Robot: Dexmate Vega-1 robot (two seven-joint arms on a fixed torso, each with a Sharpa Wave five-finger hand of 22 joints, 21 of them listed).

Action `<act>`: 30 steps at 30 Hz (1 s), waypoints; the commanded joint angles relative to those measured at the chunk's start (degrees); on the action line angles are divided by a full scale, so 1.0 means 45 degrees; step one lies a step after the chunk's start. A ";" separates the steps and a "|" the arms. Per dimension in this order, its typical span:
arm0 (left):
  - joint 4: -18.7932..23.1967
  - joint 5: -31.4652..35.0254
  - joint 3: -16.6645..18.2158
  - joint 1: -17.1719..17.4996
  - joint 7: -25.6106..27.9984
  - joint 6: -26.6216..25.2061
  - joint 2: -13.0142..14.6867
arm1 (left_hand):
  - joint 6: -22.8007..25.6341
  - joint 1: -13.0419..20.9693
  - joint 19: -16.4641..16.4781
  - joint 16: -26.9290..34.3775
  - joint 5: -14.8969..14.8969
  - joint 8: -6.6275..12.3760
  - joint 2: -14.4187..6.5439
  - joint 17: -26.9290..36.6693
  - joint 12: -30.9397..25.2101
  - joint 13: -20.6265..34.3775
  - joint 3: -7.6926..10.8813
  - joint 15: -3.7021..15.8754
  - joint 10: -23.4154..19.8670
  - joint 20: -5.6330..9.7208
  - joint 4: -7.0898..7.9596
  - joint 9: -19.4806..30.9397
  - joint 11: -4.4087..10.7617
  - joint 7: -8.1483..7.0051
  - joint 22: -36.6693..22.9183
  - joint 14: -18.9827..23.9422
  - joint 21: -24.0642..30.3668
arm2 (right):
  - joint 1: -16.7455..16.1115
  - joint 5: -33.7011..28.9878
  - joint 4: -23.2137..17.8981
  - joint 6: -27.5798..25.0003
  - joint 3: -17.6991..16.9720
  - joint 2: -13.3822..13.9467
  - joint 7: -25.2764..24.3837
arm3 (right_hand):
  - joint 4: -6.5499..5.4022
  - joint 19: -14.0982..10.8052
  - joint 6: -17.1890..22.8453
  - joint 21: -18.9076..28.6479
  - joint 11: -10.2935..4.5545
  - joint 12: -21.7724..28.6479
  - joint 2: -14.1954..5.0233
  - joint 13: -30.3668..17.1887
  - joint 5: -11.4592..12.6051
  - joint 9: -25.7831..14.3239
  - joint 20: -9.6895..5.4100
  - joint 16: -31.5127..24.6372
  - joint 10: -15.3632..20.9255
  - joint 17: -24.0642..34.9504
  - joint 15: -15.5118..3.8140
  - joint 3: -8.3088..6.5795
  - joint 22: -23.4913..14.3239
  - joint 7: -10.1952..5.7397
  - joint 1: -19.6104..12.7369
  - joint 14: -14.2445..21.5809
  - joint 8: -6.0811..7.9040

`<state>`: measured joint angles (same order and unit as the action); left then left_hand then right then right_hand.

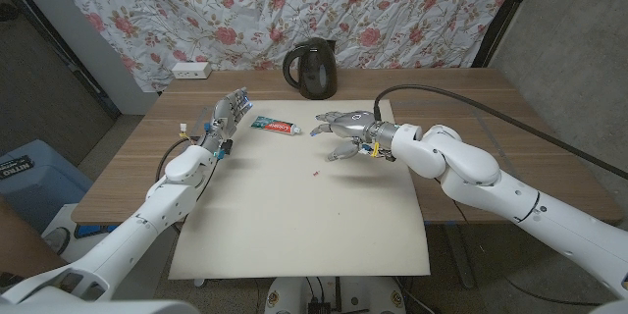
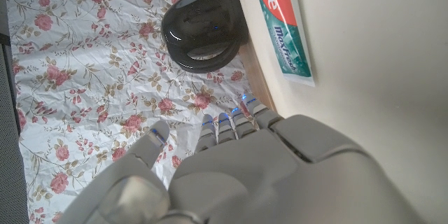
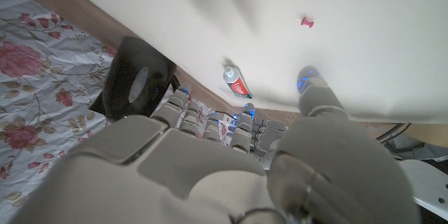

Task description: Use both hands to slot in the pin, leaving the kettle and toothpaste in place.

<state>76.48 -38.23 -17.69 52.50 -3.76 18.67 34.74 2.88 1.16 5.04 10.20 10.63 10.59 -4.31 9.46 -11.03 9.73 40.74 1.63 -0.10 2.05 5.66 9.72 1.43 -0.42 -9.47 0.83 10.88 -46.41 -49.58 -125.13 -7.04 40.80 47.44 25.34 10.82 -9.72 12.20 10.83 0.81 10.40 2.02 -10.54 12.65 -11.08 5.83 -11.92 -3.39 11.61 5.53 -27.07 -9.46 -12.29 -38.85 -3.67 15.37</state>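
Observation:
A tiny red pin (image 1: 316,171) lies on the white mat (image 1: 294,226), near its middle; it is also small in the right wrist view (image 3: 306,22). My right hand (image 1: 343,128) hovers just beyond the pin with its fingers spread, holding nothing. My left hand (image 1: 231,110) is at the mat's far left corner, fingers stretched out and empty, next to the toothpaste (image 1: 275,126). The black kettle (image 1: 309,69) stands behind the mat on the wood. The left wrist view looks over my left hand (image 2: 238,175) to the kettle (image 2: 203,31) and toothpaste (image 2: 283,21).
A white power strip (image 1: 190,70) lies at the table's far left corner. A floral cloth (image 1: 294,0) hangs behind the table. A blue bin (image 1: 25,172) stands on the floor to the left. A black cable (image 1: 461,103) runs over the table's right side.

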 commanded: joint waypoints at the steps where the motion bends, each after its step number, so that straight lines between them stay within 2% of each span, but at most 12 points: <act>1: 0.0051 0.0181 -0.0032 0.0100 0.0165 0.0041 0.0034 | 0.0205 0.0070 0.0149 -0.0001 0.0062 0.0012 -0.0983 0.0051 -0.0014 0.0057 0.0080 0.0079 -0.0140 0.0078 0.0024 0.0052 0.0076 -0.0013 -0.0058 0.0050 0.0039 | 0.0133 -0.0830 -0.0132 -0.0223 0.0359 -0.0443 0.1052 | -0.0065 -0.0088 0.0177 0.0015 -0.0053 0.0088 0.0006 -0.0051 0.0001 -0.0036 0.0048 -0.0084 -0.0093 0.0060 0.0021 -0.0098 -0.0033 0.0009 -0.0108 0.0050 0.0110; 8: -0.0481 0.0178 -0.0122 -0.0086 -0.0042 0.0376 -0.0248 | 0.0241 0.0064 0.0160 0.0003 0.0062 0.0014 -0.0996 0.0054 -0.0018 0.0058 0.0092 0.0066 -0.0171 0.0057 0.0038 0.0052 0.0078 0.0010 -0.0059 0.0069 0.0038 | 0.0396 -0.1519 -0.0091 -0.0293 0.0710 -0.0764 0.1788 | -0.0094 -0.0087 0.0483 0.0006 -0.0067 0.0114 0.0032 -0.0053 -0.0036 -0.0069 0.0055 -0.0083 -0.0051 0.0079 0.0101 -0.0113 -0.0035 0.0001 -0.0258 0.0028 0.0241; 10: -0.0629 0.0212 -0.0159 -0.0168 -0.0094 0.0498 -0.0335 | 0.0253 0.0064 0.0158 0.0003 0.0063 0.0016 -0.1001 0.0054 -0.0018 0.0059 0.0097 0.0065 -0.0176 0.0056 0.0040 0.0051 0.0080 0.0001 -0.0059 0.0071 0.0037 | 0.0430 -0.1623 -0.0030 -0.0280 0.0760 -0.0845 0.1885 | -0.0099 -0.0170 0.0712 0.0026 -0.0126 0.0207 0.0052 -0.0054 -0.0076 -0.0095 0.0012 -0.0125 0.0203 0.0092 0.0070 -0.0134 -0.0034 -0.0022 -0.0419 0.0122 0.0341; 13: -0.0731 0.0267 -0.0199 -0.0243 -0.0094 0.0575 -0.0403 | 0.0274 0.0065 0.0155 0.0001 0.0063 0.0017 -0.1013 0.0054 -0.0021 0.0059 0.0108 0.0070 -0.0196 0.0061 0.0045 0.0051 0.0073 0.0006 -0.0059 0.0072 0.0033 | 0.0609 -0.3130 0.0059 -0.0364 0.1223 -0.0926 0.2247 | -0.0095 -0.0267 0.0843 0.0054 -0.0124 0.0215 0.0074 -0.0054 -0.0104 -0.0109 0.0015 -0.0143 0.0260 0.0098 0.0073 -0.0147 -0.0034 -0.0026 -0.0535 0.0166 0.0398; 30: -0.0459 0.0321 -0.0203 -0.0013 0.0325 0.0303 -0.0345 | 0.0313 0.0056 0.0166 -0.0007 0.0061 0.0003 -0.1025 0.0056 -0.0013 0.0063 0.0139 0.0055 -0.0230 0.0070 0.0071 0.0052 0.0077 -0.0028 -0.0061 0.0074 0.0028 | 0.0287 -0.3652 0.0318 -0.0119 0.1249 -0.1410 0.2552 | -0.0052 -0.0507 0.1564 0.0071 -0.0127 0.0232 0.0137 -0.0057 -0.0185 -0.0175 -0.0068 -0.0155 0.0448 0.0099 0.0077 -0.0284 -0.0032 -0.0037 -0.1183 0.0248 0.0712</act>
<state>73.96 -37.07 -18.48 51.88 -3.20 20.50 33.18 3.91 1.16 5.04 10.20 10.62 10.59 -4.31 9.45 -11.03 9.73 40.98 1.64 -0.60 2.05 5.90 9.72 1.53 -0.62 -9.47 0.82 10.88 -44.79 -63.31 -124.23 -8.08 45.69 42.52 35.11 10.50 -11.36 18.53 10.83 0.00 11.03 2.48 -10.54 11.81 -11.60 5.42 -12.35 -1.72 11.87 5.84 -28.01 -9.45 -12.30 -43.09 -2.94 18.20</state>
